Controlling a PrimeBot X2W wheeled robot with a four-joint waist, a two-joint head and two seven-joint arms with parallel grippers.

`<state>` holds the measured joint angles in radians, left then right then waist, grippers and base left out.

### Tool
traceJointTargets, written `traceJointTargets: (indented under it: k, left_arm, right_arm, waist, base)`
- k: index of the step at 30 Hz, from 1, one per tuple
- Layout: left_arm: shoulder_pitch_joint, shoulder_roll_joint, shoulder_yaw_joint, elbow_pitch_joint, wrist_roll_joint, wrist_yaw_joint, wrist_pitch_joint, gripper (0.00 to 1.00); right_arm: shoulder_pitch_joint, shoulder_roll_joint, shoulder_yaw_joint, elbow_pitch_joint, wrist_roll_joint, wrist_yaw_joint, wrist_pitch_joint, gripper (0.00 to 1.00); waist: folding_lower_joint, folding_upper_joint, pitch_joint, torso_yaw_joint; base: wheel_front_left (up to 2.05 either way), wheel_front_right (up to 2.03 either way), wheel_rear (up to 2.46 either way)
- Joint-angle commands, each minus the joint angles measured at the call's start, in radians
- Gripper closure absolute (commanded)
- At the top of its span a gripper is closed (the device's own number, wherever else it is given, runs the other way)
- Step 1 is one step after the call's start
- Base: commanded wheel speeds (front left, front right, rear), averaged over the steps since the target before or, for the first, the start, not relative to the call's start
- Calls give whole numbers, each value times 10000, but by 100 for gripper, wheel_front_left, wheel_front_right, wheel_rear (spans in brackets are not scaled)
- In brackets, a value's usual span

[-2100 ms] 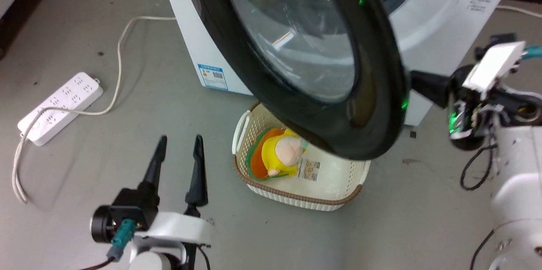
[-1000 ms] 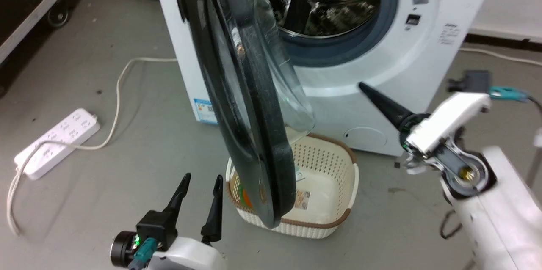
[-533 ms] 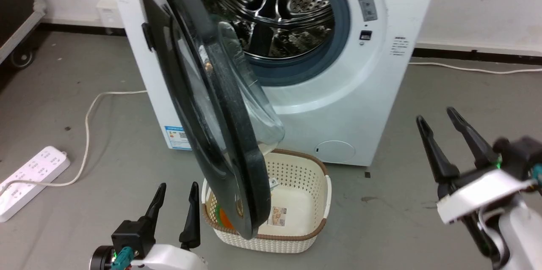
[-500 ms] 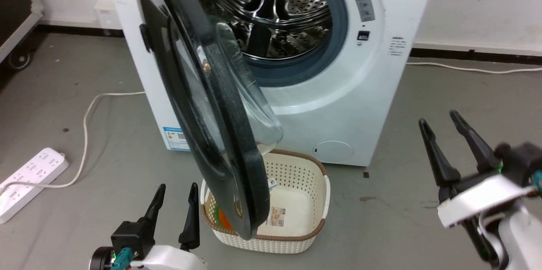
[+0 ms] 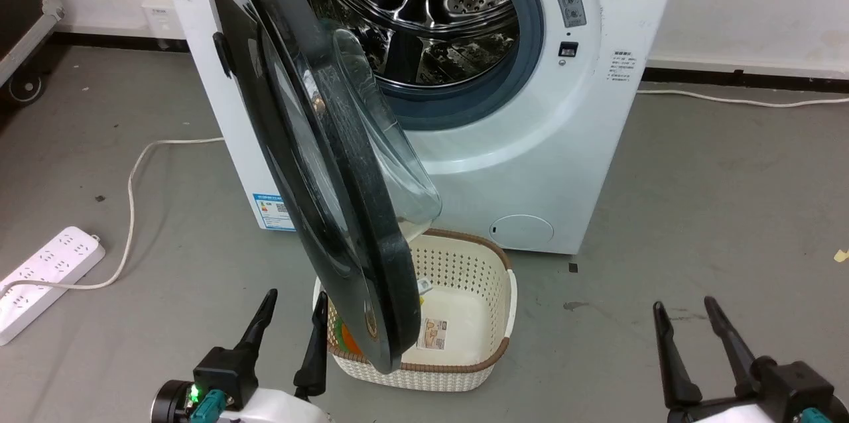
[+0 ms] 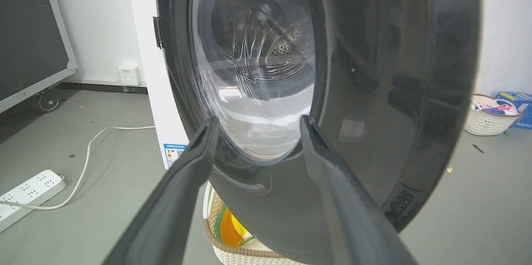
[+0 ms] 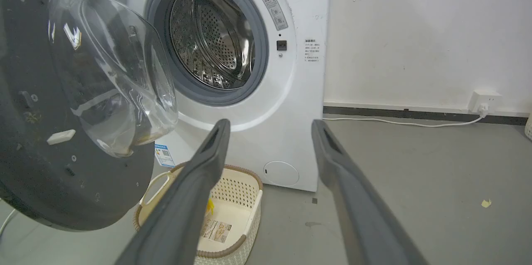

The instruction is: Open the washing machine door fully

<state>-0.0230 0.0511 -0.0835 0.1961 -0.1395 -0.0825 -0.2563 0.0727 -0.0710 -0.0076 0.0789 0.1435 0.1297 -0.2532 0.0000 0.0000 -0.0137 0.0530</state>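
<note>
Washing machine door [image 5: 318, 164] hangs half open, left gripper [image 5: 296, 296] and right gripper [image 5: 684, 303] spread empty; best push its inner rim outward near the free edge

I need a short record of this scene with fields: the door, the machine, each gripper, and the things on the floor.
door: washing machine door stands open, swung out on its left hinge, with its lower edge over the basket
machine: washing machine has its opening uncovered; steel drum is visible
left gripper: open, holds nothing, low, near the door's lower edge
right gripper: open, holds nothing, well apart from the door
floor: cream basket in front of the machine; power strip at the left
</note>
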Motion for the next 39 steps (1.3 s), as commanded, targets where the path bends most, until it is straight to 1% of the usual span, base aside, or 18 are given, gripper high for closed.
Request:
traceJointTargets:
  k: [1,8,18,19,20,23,26,29,34,35,37,38,39]
  left_arm:
    - [117,42,0,-27,62,-27,-55,0]
    - [105,33,-18,26,180,-85,-55,0]
    - [87,19,-37,127,205,-132,-55,0]
    - [84,18,-48,140,187,-145,-55,74]
    - [77,21,-83,156,213,-161,-55,100]
    - [54,21,-28,58,188,-157,-55,100]
    - [14,12,205,-390,-9,-52,-55,100]
    - [-112,6,455,-1110,13,89,-55,100]
    - [-593,-1,989,-2943,-86,428,-55,100]
    - [-749,-3,1062,-3316,-255,492,-55,100]
    - [-1108,-5,1077,-3982,-1121,733,-55,100]
    - [-1273,-5,976,-4217,-1294,748,-55,100]
    - [-1662,-6,457,-4465,-1571,719,-55,100]
  right_arm:
    - [111,51,-19,-82,-55,10,-74,0]
    - [141,188,-31,39,-212,10,-83,0]
    - [51,206,-50,457,-10,10,-84,0]
    - [35,206,-47,455,8,10,-84,0]
    - [18,206,-42,448,25,10,-84,0]
    - [-17,206,-19,418,61,10,-85,0]
    - [-48,207,-2,344,142,10,-85,0]
    - [-29,207,-20,354,435,10,-85,0]
    - [-29,207,-65,406,541,10,-85,0]
    - [-33,207,-75,405,552,10,-85,0]
    - [-40,207,-88,406,572,10,-85,0]
    - [-44,207,-91,405,596,10,-85,0]
    - [-48,208,-49,443,832,10,-85,0]
  waist:
    - [0,0,10,-3]
    - [0,0,75,-8]
    - [0,0,124,33]
    - [0,0,131,30]
    - [0,0,138,27]
    - [0,0,145,32]
    - [0,0,143,42]
    - [0,0,122,57]
    - [0,0,72,92]
    - [0,0,69,95]
    - [0,0,59,101]
    - [0,0,55,105]
    - [0,0,19,94]
  base:
    - [0,0,0]
    - [0,0,0]
    - [0,0,0]
    - [0,0,0]
    - [0,0,0]
    - [0,0,0]
    - [0,0,0]
    - [0,0,0]
    - [0,0,0]
    - [0,0,0]
    - [0,0,0]
    - [0,0,0]
    - [0,0,0]
